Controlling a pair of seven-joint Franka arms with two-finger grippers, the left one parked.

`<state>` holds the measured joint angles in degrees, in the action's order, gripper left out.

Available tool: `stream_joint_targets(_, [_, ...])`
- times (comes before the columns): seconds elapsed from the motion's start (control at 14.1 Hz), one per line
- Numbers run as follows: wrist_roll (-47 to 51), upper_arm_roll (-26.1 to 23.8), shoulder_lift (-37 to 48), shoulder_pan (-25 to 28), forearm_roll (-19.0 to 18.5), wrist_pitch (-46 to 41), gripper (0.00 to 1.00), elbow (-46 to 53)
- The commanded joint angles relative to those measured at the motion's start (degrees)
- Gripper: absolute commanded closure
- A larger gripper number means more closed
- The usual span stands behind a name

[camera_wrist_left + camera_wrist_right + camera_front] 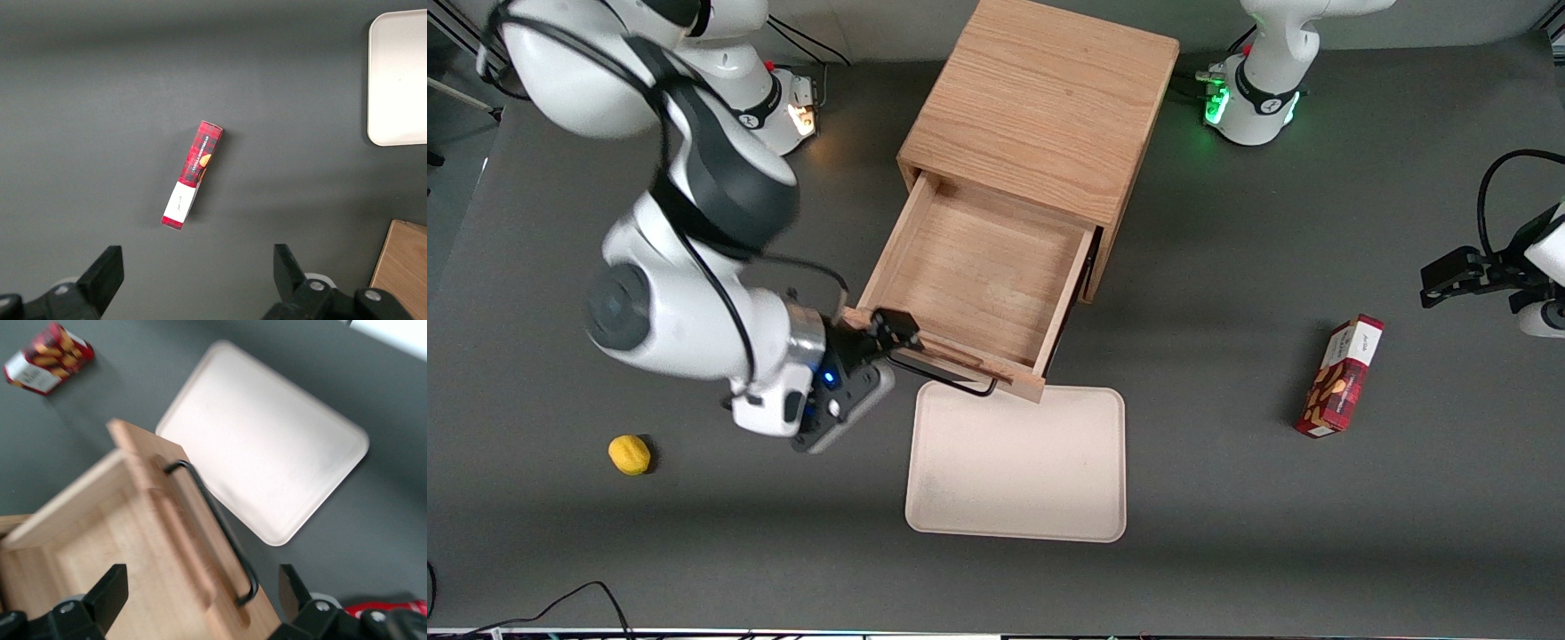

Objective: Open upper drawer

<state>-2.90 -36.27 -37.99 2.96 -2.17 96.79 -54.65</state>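
Observation:
The upper drawer (983, 276) of the oak cabinet (1040, 98) stands pulled well out toward the front camera, and its light-wood inside is bare. Its thin black wire handle (953, 380) runs along the front board, just above the tray's edge. My right gripper (891, 331) is open and holds nothing. It hovers over the end of the drawer's front board that lies toward the working arm's end of the table. In the right wrist view the front board (193, 540) and the handle (217, 520) lie below the gripper (203, 603), between its spread fingers (113, 593).
A cream tray (1018, 462) lies on the grey table right in front of the open drawer; it also shows in the right wrist view (267, 447). A red snack box (1343, 378) lies toward the parked arm's end. A small yellow object (630, 454) lies nearer the front camera than the working arm.

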Motion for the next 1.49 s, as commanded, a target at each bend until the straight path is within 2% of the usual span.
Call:
stream_joint_targets(0.0, [5.41,1.55,9.58,-0.5,-0.81,-4.04,0.0,-3.79])
stream_joint_targets(0.21, [20.94,3.74,14.33,-1.46,-0.99,-7.21,0.0,-4.76])
stream_joint_targets(0.43, [36.16,11.89,17.5,-2.69,-0.9,-11.69,0.0,-4.67])
stream_joint_targets(0.57, [36.83,20.15,19.52,-2.61,-0.55,-16.24,0.0,-5.02])
stream_joint_targets(0.85, [35.33,25.97,22.42,-2.87,-0.29,-31.27,0.0,-6.25])
stream_joint_targets(1.06, [35.77,28.62,28.91,-3.57,-0.2,-27.64,0.0,-17.29])
stream_joint_targets(1.42, [35.24,29.76,42.63,-5.24,0.5,-8.4,0.0,-43.75])
